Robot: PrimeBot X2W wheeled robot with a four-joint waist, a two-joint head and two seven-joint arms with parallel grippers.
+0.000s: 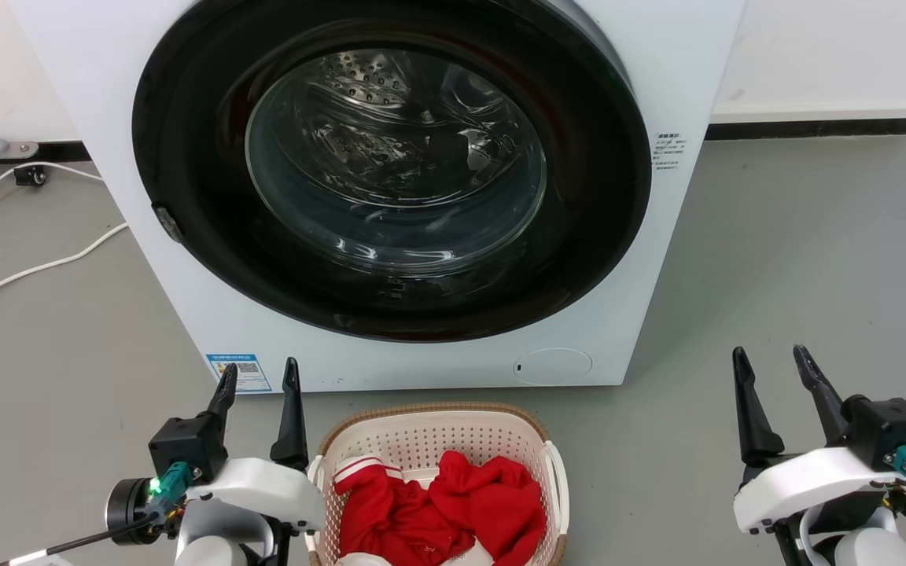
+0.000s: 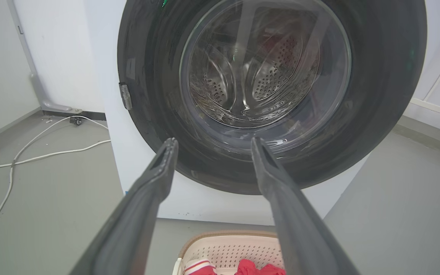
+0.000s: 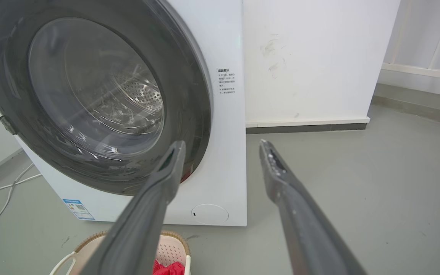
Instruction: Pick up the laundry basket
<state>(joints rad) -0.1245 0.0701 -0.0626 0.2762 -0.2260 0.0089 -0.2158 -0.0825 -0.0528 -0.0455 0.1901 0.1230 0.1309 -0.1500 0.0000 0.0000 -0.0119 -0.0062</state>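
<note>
Sitting on the grey floor (image 1: pixel 799 259) just in front of the white washing machine (image 1: pixel 453 365), the laundry basket (image 1: pixel 437 442) lay low between the two arms, closer to the left one. Its rounded far end, with the brown woven rim, faced the machine's dark round door (image 1: pixel 390 173). The white handles were on its left and right sides. Its long axis seemed to run from the machine back toward the robot, though the near end was cut off in the head view, so I could not be sure. Red clothes with white trim (image 1: pixel 453 503) lay heaped inside.

The left gripper (image 1: pixel 259 368) stood just beside the basket's left handle. Its two dark fingers were spread well apart, pointed at the machine and holding nothing. From its wrist camera, the left gripper (image 2: pixel 213 140) framed the door glass, with the basket (image 2: pixel 235 248) below and between the fingers. The right gripper (image 1: pixel 771 354) was well apart from the basket on the bare floor, fingers likewise parted and empty. In the right wrist camera, the right gripper (image 3: pixel 222 142) pointed past the machine's right edge, with the basket (image 3: pixel 90 244) at the lower left. White cables (image 1: pixel 36 267) trailed over the floor left of the machine.
</note>
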